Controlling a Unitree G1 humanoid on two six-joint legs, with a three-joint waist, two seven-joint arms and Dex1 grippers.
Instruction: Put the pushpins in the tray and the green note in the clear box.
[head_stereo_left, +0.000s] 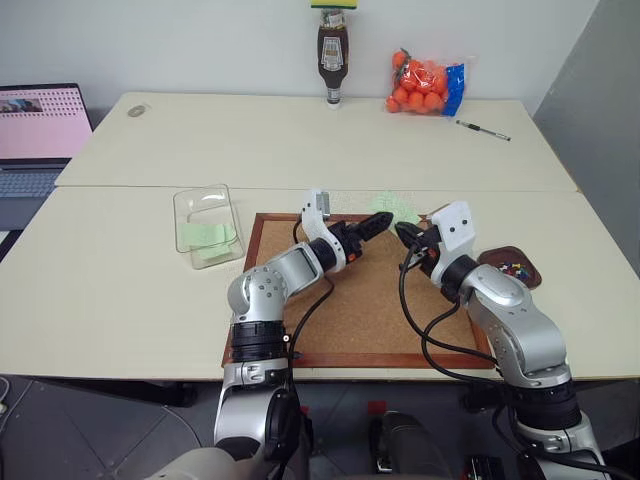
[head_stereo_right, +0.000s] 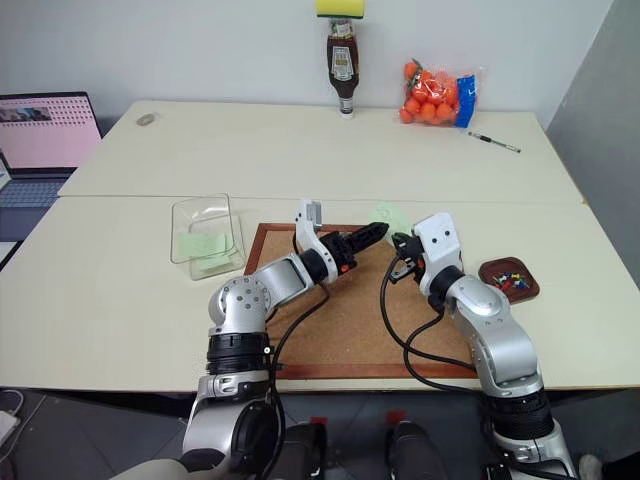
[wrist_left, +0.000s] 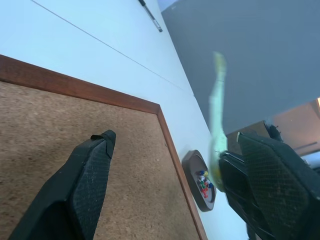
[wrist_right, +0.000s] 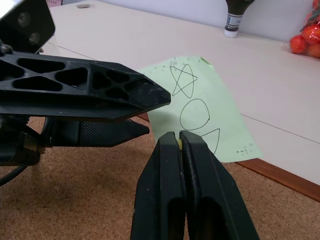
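The green note (wrist_right: 210, 107), pale green with a drawn star and loops, hangs above the corkboard's far edge. My right gripper (wrist_right: 178, 137) is shut on its lower edge. My left gripper (head_stereo_left: 385, 218) is open, level and pointing right. In the left wrist view the note (wrist_left: 217, 120) stands edge-on between its fingers (wrist_left: 90, 175), close to one of them. The small brown tray (head_stereo_left: 528, 275) sits right of the corkboard with several coloured pushpins (head_stereo_left: 514, 268) in it. The clear box (head_stereo_left: 182, 208) stands left of the corkboard with pale green slips (head_stereo_left: 210, 238) inside.
The wood-framed corkboard (head_stereo_left: 350, 310) lies under both grippers. A laptop (head_stereo_left: 35, 130) sits at the far left. A sauce bottle (head_stereo_left: 332, 55), a bag of oranges (head_stereo_left: 425, 85) and a pen (head_stereo_left: 483, 130) stand along the table's back.
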